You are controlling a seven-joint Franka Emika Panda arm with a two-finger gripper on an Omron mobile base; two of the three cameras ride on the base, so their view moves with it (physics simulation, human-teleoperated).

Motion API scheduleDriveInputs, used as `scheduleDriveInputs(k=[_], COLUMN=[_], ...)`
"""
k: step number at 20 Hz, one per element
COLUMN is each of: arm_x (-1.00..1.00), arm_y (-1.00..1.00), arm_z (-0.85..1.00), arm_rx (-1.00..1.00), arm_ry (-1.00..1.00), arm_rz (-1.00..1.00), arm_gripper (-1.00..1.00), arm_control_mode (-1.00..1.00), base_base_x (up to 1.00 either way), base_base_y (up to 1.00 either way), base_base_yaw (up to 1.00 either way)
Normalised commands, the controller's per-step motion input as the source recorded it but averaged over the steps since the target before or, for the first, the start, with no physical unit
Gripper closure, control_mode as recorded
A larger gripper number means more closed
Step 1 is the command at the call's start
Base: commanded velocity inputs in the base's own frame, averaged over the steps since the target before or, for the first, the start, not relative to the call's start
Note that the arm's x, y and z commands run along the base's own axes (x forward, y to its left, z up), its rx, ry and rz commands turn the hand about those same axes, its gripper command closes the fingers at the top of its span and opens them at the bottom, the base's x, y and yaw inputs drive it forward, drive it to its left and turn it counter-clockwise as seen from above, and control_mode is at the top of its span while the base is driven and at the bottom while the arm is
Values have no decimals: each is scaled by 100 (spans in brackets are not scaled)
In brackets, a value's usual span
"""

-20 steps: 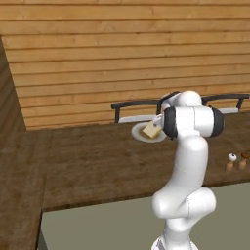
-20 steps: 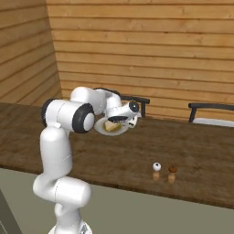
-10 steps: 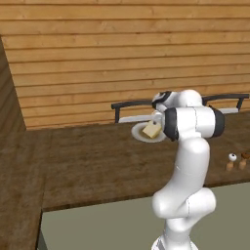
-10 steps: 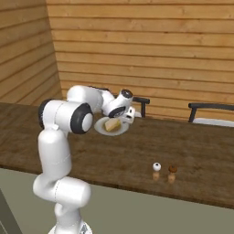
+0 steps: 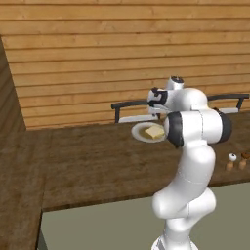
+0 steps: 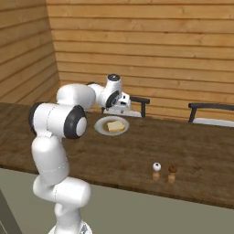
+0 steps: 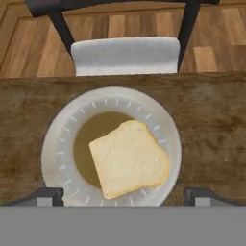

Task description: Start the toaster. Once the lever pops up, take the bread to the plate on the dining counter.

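Bread (image 7: 129,158) sits on the plate (image 7: 57,144) now, flat, a bit off to one side of the middle & turned at an angle. The plate rests on the dark wood counter (image 5: 88,161), near the far edge, w/ a chair (image 7: 125,55) just behind it.

Our gripper (image 7: 124,196) hangs right above the plate. Its two tips are spread wide, one on each side of the bread, & nothing is pinched between them. So the bread looks let go.

We think the job is nearly done, maybe all done. What's left, we guess, is to pull the hand away w/o messing things up.

How to do that well:
- Go straight up first, not sideways, so the tips don't bump the bread or tip the plate rim.
- Keep the tips spread so they can't snag a crust.
- Go slow near the plate, faster once we're clear.
- Watch the chair back on the way.

Two small shakers (image 6: 164,171) stand well apart from the plate, so they're no worry.
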Motion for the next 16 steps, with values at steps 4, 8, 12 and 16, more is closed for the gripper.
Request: scheduleDriveInputs(k=[4,8,12,16], arm_x=[-90,-100,-100,-100], arm_y=[0,5,6,15], arm_z=[67,56,28,14], arm_rx=[-8,-5,-3,-6], arm_ry=[-16,-38,-44,-37], arm_rz=[0,0,0,0], arm_gripper=[-100,-100,-100,-100], arm_control_mode=[-100,-100,-100,-100], base_base_x=[0,0,0,0], base_base_y=[0,0,0,0], base_base_yaw=[0,0,0,0])
